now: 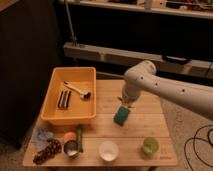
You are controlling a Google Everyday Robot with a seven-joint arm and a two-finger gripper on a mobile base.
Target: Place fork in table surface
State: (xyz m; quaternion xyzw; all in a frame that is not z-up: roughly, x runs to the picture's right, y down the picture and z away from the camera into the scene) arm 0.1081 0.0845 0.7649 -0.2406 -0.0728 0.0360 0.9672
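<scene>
The gripper (124,103) hangs at the end of the white arm over the middle of the light wooden plank bench (150,119), towards its far edge. It sits just above the far end of a green rectangular sponge (122,116). It is closed, but whether on anything thin cannot be told from this view.

The slim silvery metal fork does not show anywhere. It is not lying on bare wood or in the bin, so it is probably in the gripper's grasp, hidden by the wrist.

Judged from this, the step in hand is the set-down. To do it well:
- Pick bare planks, which lie to the right of the sponge and towards the far right corner, so the fork does not land on the sponge.
- Bring the fork down low and level before release. A thin metal utensil dropped from height will bounce or skid towards an edge.
- Lift straight up afterwards so the handle is not dragged.

The yellow rectangular plastic bin (69,119) stands along the left edge. It holds a white-handled utensil with a dark head (76,89) lying slantwise, and beside it a dark striped oblong item (63,99).

Along the near edge stand three containers:
- a small metal cup (71,148) near the left corner
- a white round bowl (108,150) at the middle
- a pale green cup (149,146) towards the right corner

What is in these three cannot be made out.
</scene>
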